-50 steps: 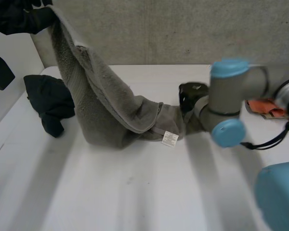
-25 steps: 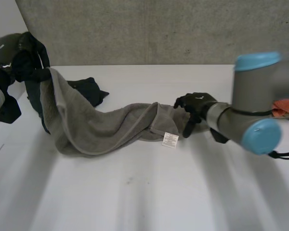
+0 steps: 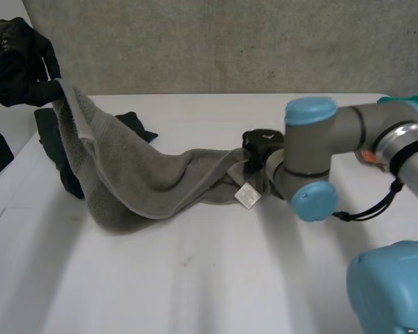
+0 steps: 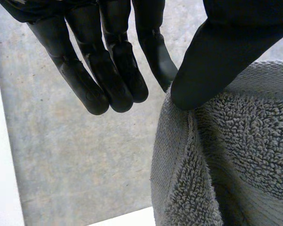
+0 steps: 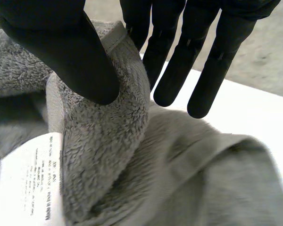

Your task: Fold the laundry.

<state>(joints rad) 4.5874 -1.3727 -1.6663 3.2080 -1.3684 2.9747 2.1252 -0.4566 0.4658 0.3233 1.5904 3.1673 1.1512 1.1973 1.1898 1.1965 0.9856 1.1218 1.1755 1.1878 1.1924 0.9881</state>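
On table [image 3: 195, 292] | left hand [image 3: 19, 68] pinches towel [image 3: 146, 182] corner aloft | right hand [image 3: 260, 138] pinches other end

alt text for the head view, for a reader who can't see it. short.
Two black robot hands hold a grey towel between them over a white table: the left hand lifts one end high at the far left, and the right hand grips the other end low near the table's middle, by the white label. A dark garment lies behind the raised end.
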